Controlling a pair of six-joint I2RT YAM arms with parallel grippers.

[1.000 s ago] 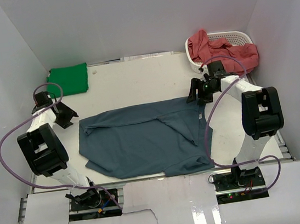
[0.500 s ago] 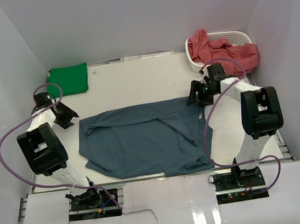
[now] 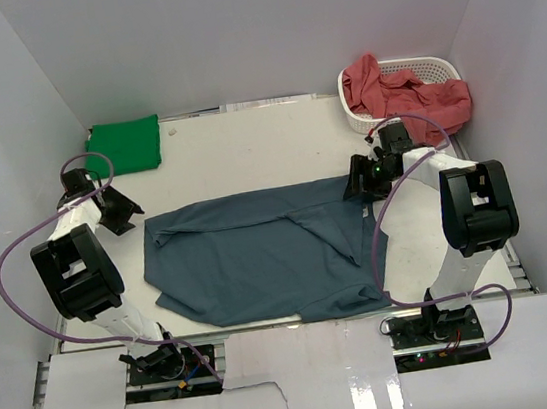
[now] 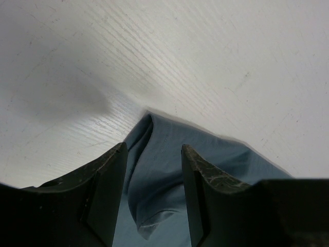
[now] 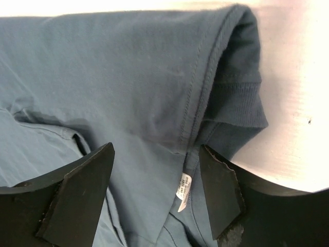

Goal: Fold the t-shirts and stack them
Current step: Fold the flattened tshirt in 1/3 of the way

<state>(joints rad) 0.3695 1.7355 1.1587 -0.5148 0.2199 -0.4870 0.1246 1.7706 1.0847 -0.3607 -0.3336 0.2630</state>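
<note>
The slate blue t-shirt (image 3: pixel 260 257) lies spread on the table, partly folded over on its right side. My left gripper (image 3: pixel 126 214) is open at the shirt's far left corner, and that cloth corner (image 4: pixel 154 170) lies below the fingertips (image 4: pixel 110 177). My right gripper (image 3: pixel 361 179) is open over the far right corner. Its fingers (image 5: pixel 221 190) straddle the collar seam and a white label (image 5: pixel 182 189). The bright green t-shirt (image 3: pixel 127 145) lies folded at the back left. Salmon red t-shirts (image 3: pixel 410 94) hang out of the basket.
A white perforated basket (image 3: pixel 427 65) stands at the back right by the wall. White walls close in the table on three sides. Purple cables loop from both arms. Bare table (image 3: pixel 256 151) lies behind the blue shirt.
My right gripper has moved a little nearer and down onto the shirt's far right corner. The left arm and the shirt have not visibly moved.
</note>
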